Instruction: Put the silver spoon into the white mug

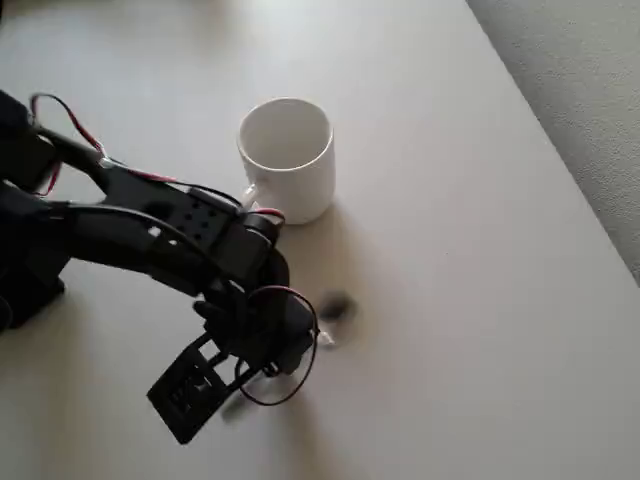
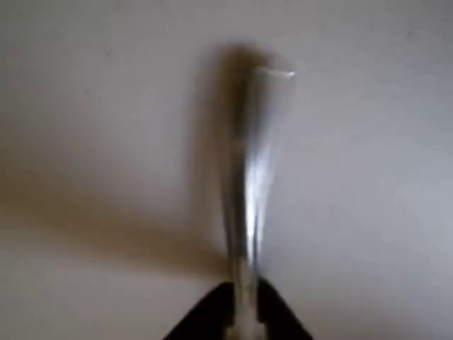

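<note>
- Pinched between the black two-finger gripper (image 2: pixel 242 312), the slim silver metal spoon (image 2: pixel 249 177) seems at table level, though blurred.
- Near it, the glossy white ceramic mug (image 1: pixel 287 157) stands empty; insertion remains.

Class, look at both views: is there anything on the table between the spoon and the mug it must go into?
Nothing visible. The tool grips the spoon; the mug stands open and upright across bare table.

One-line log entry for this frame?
gripper: shut on silver spoon | spoon: at table level, blurred | white mug: upright, empty | stage: not yet in mug
</note>
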Controlling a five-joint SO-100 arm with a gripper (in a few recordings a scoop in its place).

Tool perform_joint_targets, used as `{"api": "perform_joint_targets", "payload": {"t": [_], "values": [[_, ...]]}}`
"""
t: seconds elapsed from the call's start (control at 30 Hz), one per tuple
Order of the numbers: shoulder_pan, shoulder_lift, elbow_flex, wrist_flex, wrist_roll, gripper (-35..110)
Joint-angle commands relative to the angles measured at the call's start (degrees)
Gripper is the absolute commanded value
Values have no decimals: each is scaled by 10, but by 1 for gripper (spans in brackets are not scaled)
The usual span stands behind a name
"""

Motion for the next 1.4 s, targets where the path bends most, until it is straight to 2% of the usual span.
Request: {"api": "perform_joint_targets", "payload": {"t": [0.0,0.27,0.9,1.37], "values": [[18,-2,-52,17,-8,-2],[25,33,-58,25,-12,-2],[-19,255,-58,95,-22,-2],[-142,456,-57,200,-47,-2]]}}
